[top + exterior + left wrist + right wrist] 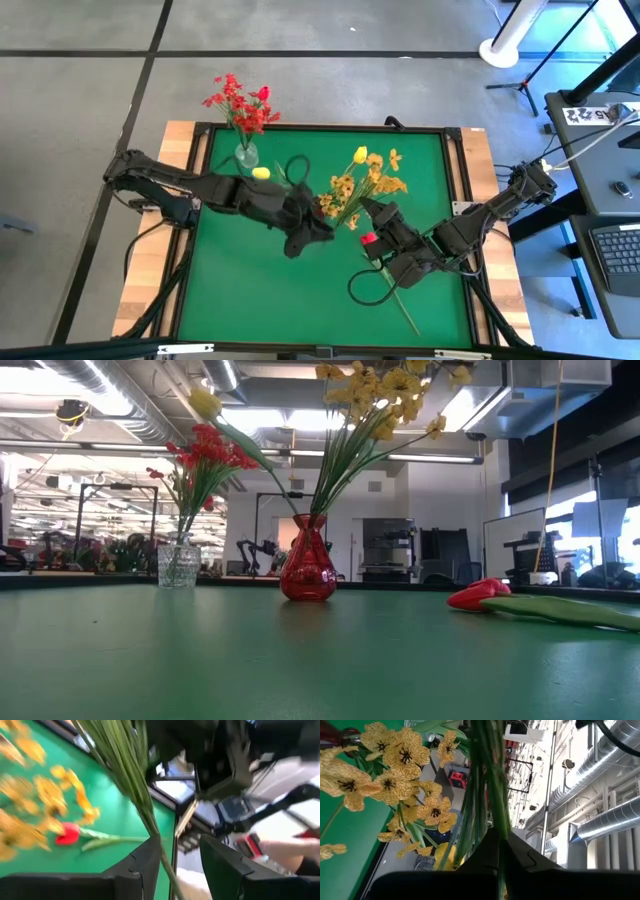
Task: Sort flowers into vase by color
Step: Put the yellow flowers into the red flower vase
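Stems [487,775] of yellow spray [365,180] pinched in my closed right tool [372,212]; left tool [175,865] half-open around stems, contact unclear from here.

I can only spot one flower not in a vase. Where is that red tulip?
The red tulip lies flat on the green table, right of centre in the high view, beside the right gripper and right of the red vase.
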